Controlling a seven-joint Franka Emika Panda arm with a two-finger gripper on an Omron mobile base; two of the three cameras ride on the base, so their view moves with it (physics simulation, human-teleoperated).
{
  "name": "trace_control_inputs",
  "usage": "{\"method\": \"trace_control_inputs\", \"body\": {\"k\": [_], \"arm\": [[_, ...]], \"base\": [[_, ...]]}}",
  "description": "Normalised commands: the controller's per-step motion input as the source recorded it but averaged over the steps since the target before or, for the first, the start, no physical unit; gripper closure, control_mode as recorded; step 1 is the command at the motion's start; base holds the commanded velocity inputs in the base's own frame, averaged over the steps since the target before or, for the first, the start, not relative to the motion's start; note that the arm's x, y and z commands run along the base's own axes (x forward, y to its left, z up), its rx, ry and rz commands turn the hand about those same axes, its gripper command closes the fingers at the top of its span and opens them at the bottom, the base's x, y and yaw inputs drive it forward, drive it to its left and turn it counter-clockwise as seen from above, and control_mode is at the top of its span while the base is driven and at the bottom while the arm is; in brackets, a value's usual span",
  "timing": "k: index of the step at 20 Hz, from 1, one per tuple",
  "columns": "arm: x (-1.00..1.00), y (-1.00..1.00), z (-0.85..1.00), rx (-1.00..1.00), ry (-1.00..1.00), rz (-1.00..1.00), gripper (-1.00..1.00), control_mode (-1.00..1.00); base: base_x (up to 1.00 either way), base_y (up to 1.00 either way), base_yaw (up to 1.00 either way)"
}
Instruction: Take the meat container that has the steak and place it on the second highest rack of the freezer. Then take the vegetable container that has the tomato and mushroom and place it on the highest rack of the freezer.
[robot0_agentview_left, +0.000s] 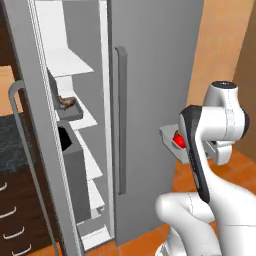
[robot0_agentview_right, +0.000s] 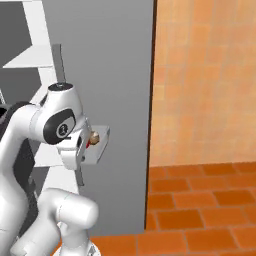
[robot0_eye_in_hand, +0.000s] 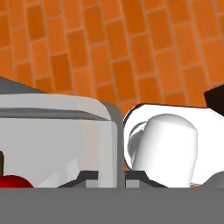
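Tomato (robot0_agentview_left: 178, 139) left view, mushroom (robot0_agentview_right: 93, 137) right view

A: What is seen underfoot?
B: A floor (robot0_agentview_right: 200, 210) of orange-red tiles is laid out, seen close as brick-like rows in the hand view.

A: And behind it?
B: A lighter orange tiled wall (robot0_agentview_right: 205, 75) is shown rising from the floor at the right.

A: What is found at the far left?
B: Dark wooden cabinets (robot0_agentview_left: 12, 210) with pale curved drawer handles (robot0_agentview_left: 12, 212) are stacked there, and a dark speckled worktop (robot0_agentview_left: 11, 142) is carried just above them.

A: Anything at the far right edge of the left base view?
B: A brown vertical panel (robot0_agentview_left: 246, 75) is seen; what it belongs to cannot be told.
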Motion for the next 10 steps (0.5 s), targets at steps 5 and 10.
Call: {"method": "trace_control_inputs", "body": {"k": [5, 10], "arm": [[0.0, 0.0, 0.0, 0.0, 0.0, 0.0, 1.0, 1.0], [0.0, 0.0, 0.0, 0.0, 0.0, 0.0, 1.0, 1.0]], "base": [[0.0, -0.04, 0.6], [0.09, 0.0, 0.58]]}}
